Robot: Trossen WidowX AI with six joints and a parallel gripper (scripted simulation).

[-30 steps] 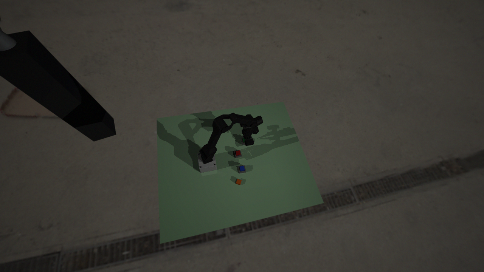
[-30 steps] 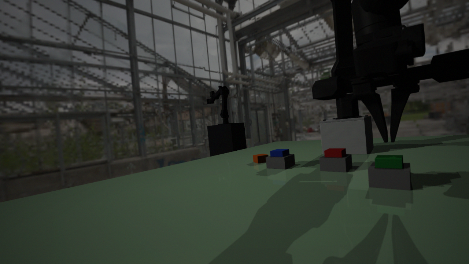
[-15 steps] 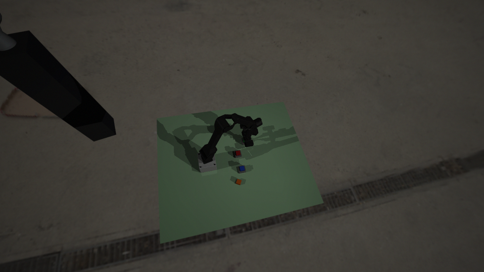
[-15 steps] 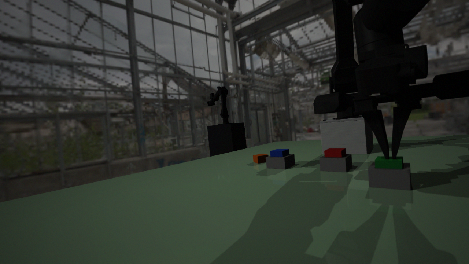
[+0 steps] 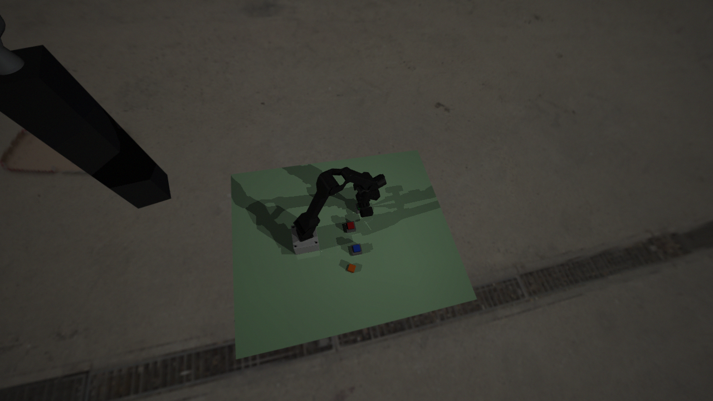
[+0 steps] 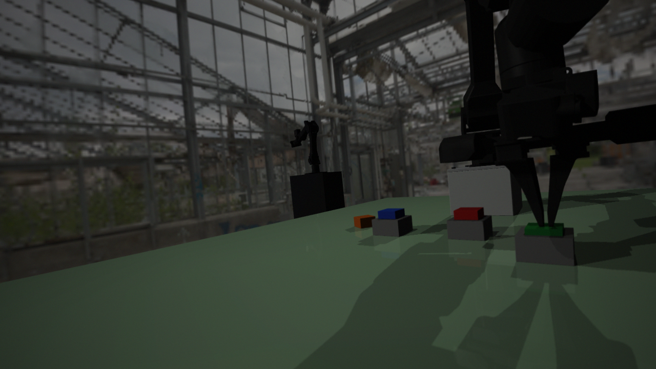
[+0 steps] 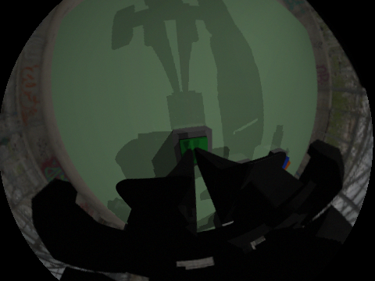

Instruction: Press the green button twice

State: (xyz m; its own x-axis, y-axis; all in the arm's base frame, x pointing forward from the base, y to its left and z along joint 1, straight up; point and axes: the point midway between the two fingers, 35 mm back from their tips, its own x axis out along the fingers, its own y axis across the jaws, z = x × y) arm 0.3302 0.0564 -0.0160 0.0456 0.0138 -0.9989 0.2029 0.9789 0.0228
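Observation:
The green button (image 6: 534,231) (image 7: 201,141) sits on a grey base at the right in the exterior view. My gripper (image 6: 548,225) (image 7: 193,151) is shut and empty, pointing down, with its two fingertips against the top of the green cap. The cap stands low in its base, pushed down; whether it is fully bottomed out is hard to tell. In the top view the arm hides the green button.
The red button (image 5: 351,225) (image 6: 468,213) is nearest to the green one. The blue button (image 5: 356,248) (image 6: 390,213) is beyond it, and the orange block (image 5: 351,268) (image 6: 363,221) is farthest along. The arm's light-coloured base (image 5: 306,245) (image 6: 480,190) stands on the green table top (image 5: 299,309).

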